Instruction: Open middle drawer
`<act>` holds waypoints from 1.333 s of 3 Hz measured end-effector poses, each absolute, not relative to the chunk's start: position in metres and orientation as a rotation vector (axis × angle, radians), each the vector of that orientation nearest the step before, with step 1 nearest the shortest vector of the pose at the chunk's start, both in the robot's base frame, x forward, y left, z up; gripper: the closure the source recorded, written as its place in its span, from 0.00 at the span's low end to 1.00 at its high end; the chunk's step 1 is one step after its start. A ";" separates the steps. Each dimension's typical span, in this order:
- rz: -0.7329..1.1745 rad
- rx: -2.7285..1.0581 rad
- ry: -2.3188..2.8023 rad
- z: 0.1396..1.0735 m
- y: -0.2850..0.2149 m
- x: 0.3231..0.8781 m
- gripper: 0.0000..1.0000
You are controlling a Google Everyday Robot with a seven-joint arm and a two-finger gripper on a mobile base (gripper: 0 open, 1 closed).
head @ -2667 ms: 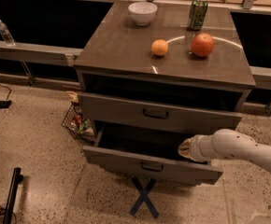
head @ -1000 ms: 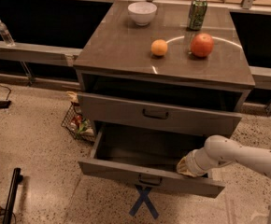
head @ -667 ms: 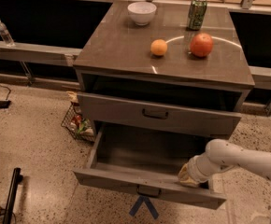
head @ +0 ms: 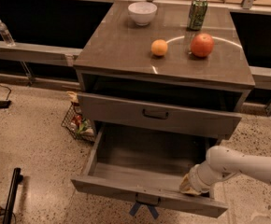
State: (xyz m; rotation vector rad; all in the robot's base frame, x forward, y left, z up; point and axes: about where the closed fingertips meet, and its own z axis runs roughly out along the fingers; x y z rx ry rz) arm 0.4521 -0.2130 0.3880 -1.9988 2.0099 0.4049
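The middle drawer [head: 121, 188] of the grey-brown cabinet is pulled far out, showing its deep plain grey inside, with nothing in it. Its small dark bar handle [head: 147, 200] hangs at the middle of the front panel. My gripper [head: 189, 185] is at the end of the white arm [head: 247, 167] that comes in from the right. It rests at the drawer's right front corner, on the inner side of the front panel. The top drawer [head: 155, 114] above stands slightly out. The lowest drawer is hidden under the open one.
On the cabinet top [head: 121, 50] stand a white bowl [head: 142, 12], a green can [head: 197, 13], an orange [head: 159, 47] and a red apple [head: 202, 45]. A wire basket [head: 77, 122] sits on the floor left of the cabinet. A blue tape cross [head: 142, 210] marks the floor below the drawer.
The middle drawer has slid further out toward the camera. My gripper has moved forward and down with its right front corner.
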 end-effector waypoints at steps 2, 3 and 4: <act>0.458 -2.003 2.063 0.382 -0.211 0.424 1.00; 0.508 -1.986 2.115 0.375 -0.213 0.404 1.00; 0.531 -1.985 2.134 0.372 -0.212 0.395 1.00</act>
